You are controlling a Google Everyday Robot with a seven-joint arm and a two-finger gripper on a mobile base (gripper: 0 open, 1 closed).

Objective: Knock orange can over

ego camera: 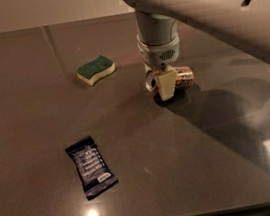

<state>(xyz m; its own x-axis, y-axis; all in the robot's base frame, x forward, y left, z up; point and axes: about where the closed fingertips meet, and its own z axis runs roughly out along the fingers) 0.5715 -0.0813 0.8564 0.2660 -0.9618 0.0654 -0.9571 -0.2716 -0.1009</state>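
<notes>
The orange can (185,77) lies on its side on the dark table (149,168), right of centre. Its bronze body points right and its silver top (150,82) faces left. My gripper (167,87) comes straight down from the pale arm (200,4) and sits right at the can, covering its middle. Its tip is a little above the table surface, in front of the can.
A green and yellow sponge (96,69) lies to the left of the can, farther back. A dark blue snack packet (90,166) lies at the front left. The arm's shadow falls across the right side of the table.
</notes>
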